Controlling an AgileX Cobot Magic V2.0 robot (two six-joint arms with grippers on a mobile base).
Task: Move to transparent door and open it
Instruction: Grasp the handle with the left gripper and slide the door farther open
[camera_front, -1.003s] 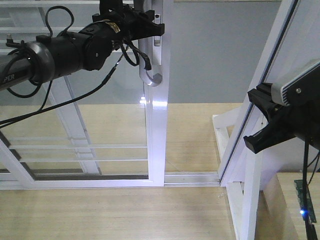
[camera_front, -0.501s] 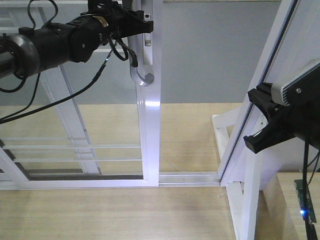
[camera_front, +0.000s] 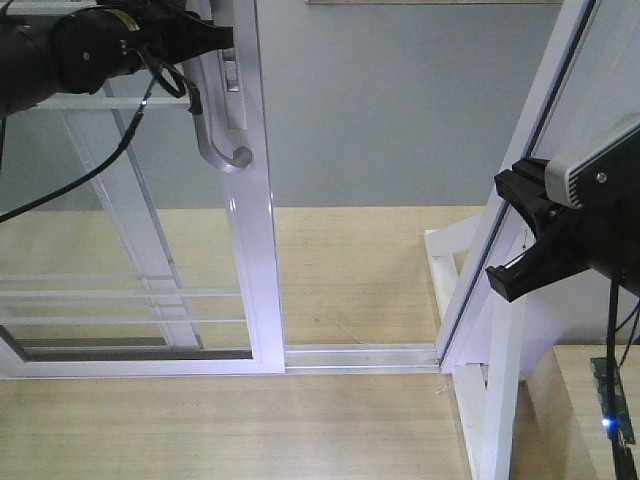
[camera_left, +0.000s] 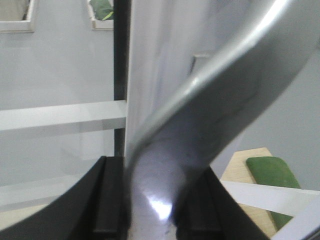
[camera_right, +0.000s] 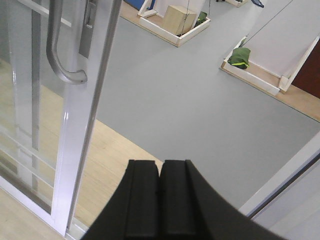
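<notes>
The transparent door (camera_front: 255, 250) is a white-framed glass panel with thin white bars, standing left of centre in the front view. Its curved grey metal handle (camera_front: 222, 140) hangs on the door's right edge. My left gripper (camera_front: 212, 38) is shut on the handle's upper part at the top left. In the left wrist view the handle (camera_left: 200, 125) fills the frame, pinched between the black fingers (camera_left: 107, 200). My right gripper (camera_front: 515, 235) hovers at the right, shut and holding nothing. The right wrist view shows the door (camera_right: 82, 125) and handle (camera_right: 57, 55) at its left, far from the right gripper (camera_right: 161, 190).
A white floor track (camera_front: 360, 357) runs from the door's foot to a slanted white-framed glass panel (camera_front: 530, 180) at the right. Grey floor lies beyond the opening. Low wooden trays holding a box (camera_right: 181, 19) and a green bundle (camera_right: 239, 56) sit far back.
The door has slid left along its track, drawn by my left gripper on the handle, widening the opening. My right gripper has stayed where it was.
</notes>
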